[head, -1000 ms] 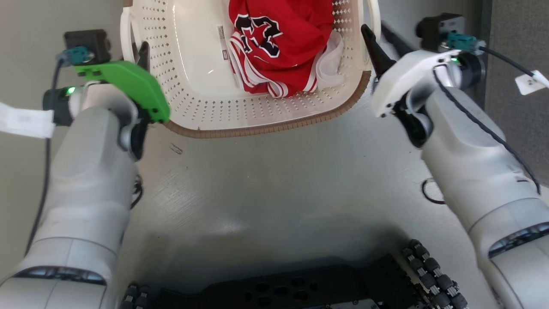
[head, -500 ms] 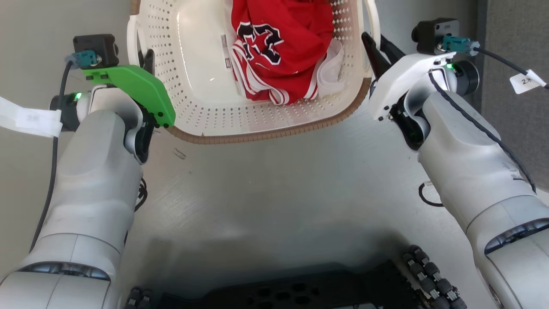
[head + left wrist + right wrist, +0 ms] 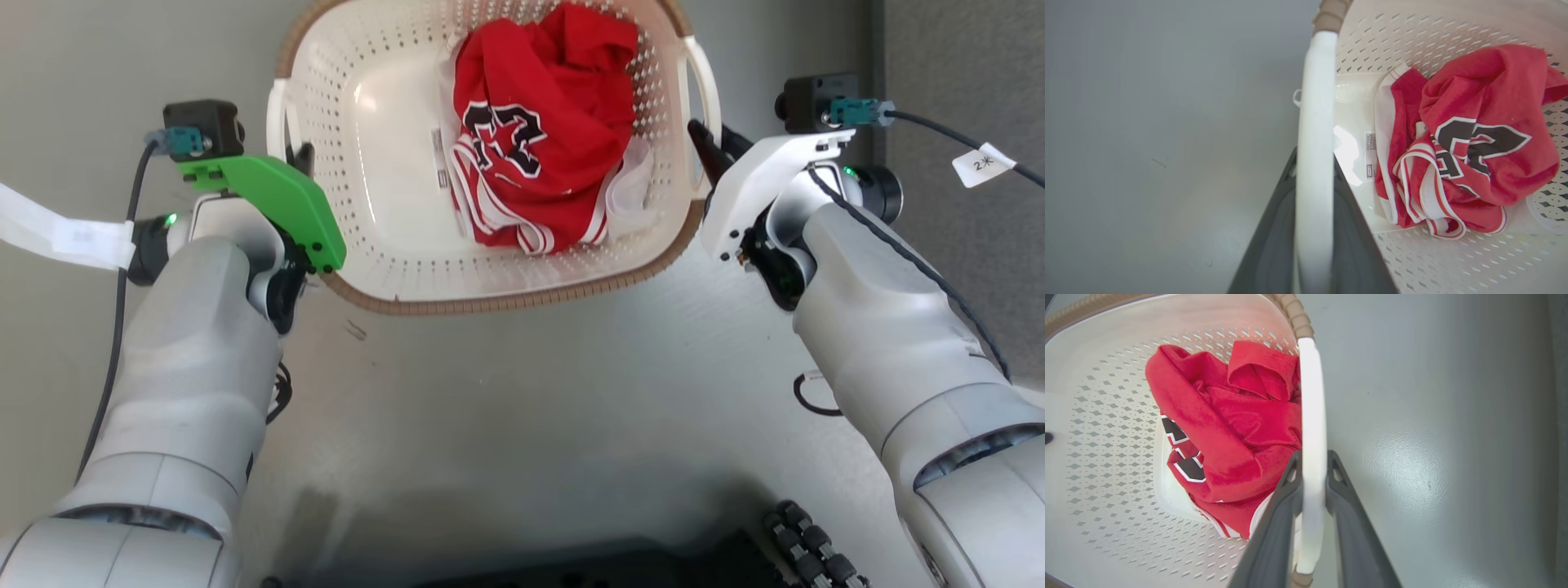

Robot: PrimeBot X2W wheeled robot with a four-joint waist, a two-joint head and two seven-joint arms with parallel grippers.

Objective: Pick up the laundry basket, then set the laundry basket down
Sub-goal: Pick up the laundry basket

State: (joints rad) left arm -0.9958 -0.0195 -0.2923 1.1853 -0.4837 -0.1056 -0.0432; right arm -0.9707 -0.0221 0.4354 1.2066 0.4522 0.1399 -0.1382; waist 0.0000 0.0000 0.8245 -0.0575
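The laundry basket point(image 3: 490, 304), cream with perforated walls and a brown rim, sits between my two arms at the top of the head view. A crumpled red jersey point(image 3: 539, 139) lies inside it. My left gripper point(image 3: 302, 157) is shut on the basket's left white loop handle point(image 3: 1314, 122), with a dark finger on each side of the band. My right gripper point(image 3: 704, 135) is shut on the right loop handle point(image 3: 1312, 416) in the same way. I cannot tell whether the basket touches the floor.
The grey floor point(image 3: 522, 425) lies all around the basket. A darker grey panel point(image 3: 955, 65) runs along the right edge. A loop of black cable hangs by my right forearm. My base's rollers point(image 3: 804, 539) show at the bottom.
The whole head picture has shifted down, so the camera moved and more of the basket's far end shows. Both grippers keep their hold on the handles.
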